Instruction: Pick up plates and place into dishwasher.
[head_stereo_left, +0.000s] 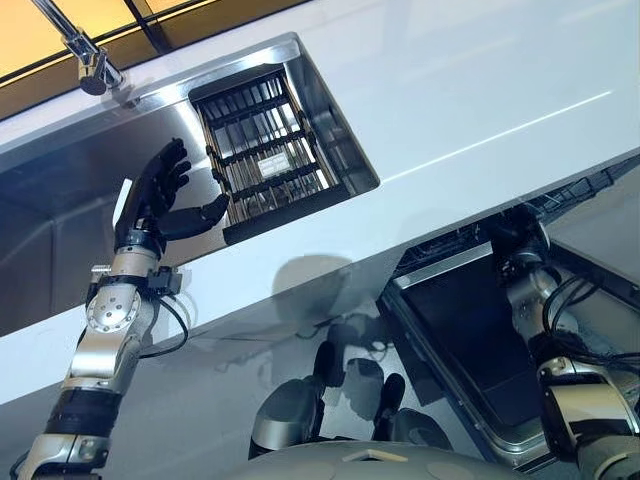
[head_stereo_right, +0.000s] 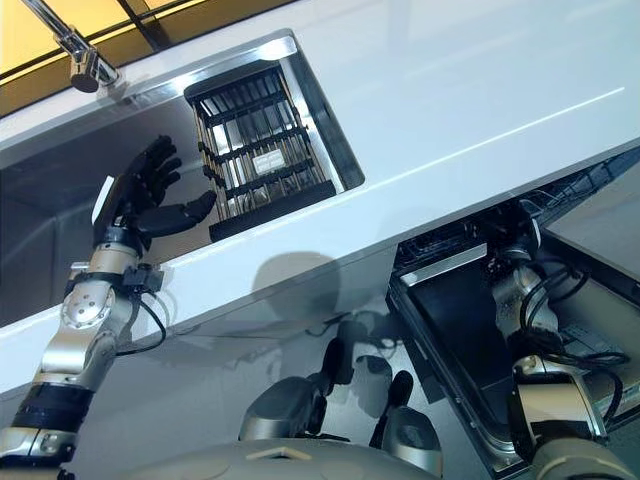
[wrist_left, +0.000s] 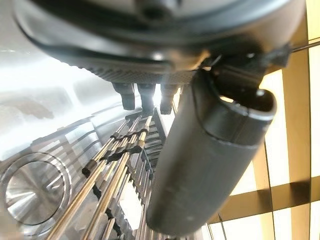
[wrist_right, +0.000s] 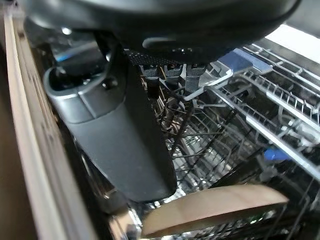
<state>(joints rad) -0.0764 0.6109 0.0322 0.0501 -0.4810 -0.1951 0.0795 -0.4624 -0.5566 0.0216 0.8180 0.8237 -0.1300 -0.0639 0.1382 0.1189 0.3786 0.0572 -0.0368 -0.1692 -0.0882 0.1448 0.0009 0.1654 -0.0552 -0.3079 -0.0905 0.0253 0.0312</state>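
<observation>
Left hand (head_stereo_left: 158, 196) fingers spread, empty, over sink (head_stereo_left: 60, 190) beside drying rack (head_stereo_left: 262, 150). Right hand (wrist_right: 125, 125) inside dishwasher rack (wrist_right: 260, 105), fingers straight, near brown plate (wrist_right: 215, 210).

This is a kitchen, seen at its washing-up corner. A pale countertop (head_stereo_left: 480, 110) holds a sunken stainless steel sink (head_stereo_left: 60, 200) with a chrome tap (head_stereo_left: 85, 55) over it and a dark drying rack (head_stereo_left: 262, 150) sitting in the basin, its drain ring (wrist_left: 32, 187) visible in the left wrist view. Below the counter a dishwasher door (head_stereo_left: 470, 350) hangs open, and the right wrist view looks into wire dishwasher racks (wrist_right: 260, 115) with a tan plate (wrist_right: 215, 210) standing among the tines.
</observation>
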